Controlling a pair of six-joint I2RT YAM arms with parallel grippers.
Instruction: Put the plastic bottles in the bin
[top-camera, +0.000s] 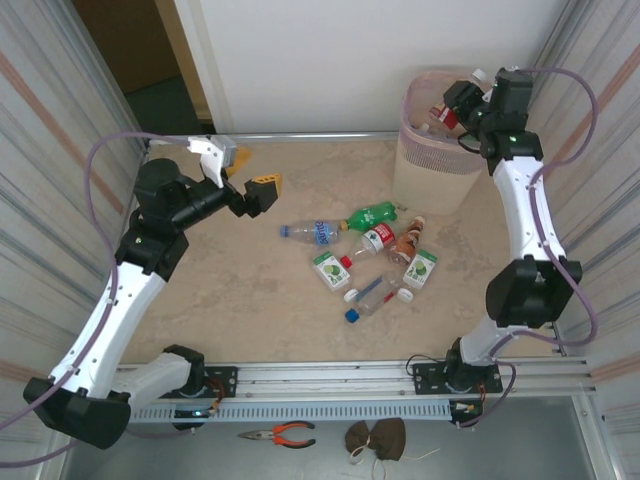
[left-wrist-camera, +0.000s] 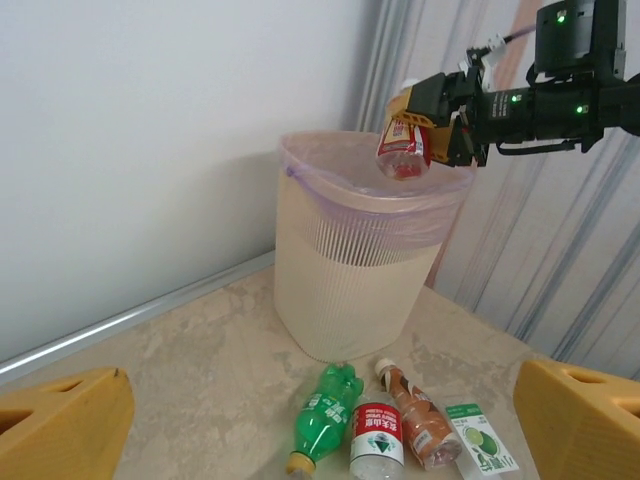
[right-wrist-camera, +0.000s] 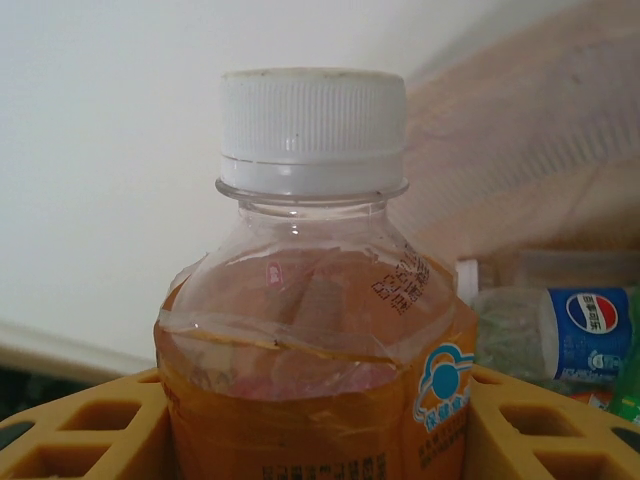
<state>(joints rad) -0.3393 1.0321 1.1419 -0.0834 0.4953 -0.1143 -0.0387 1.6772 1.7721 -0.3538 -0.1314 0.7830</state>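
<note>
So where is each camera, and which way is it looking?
Top external: high at the near side, looking down on the table; left arm and right arm show, bases at the bottom.
Left wrist: on the left arm, facing across the table to the bin; its own yellow left fingers stand wide at the bottom corners.
Right wrist: on the right arm, looking along its right fingers, closed on a white-capped bottle.
Shared: top and left wrist both show that bottle over the bin, and loose bottles on the table.
</note>
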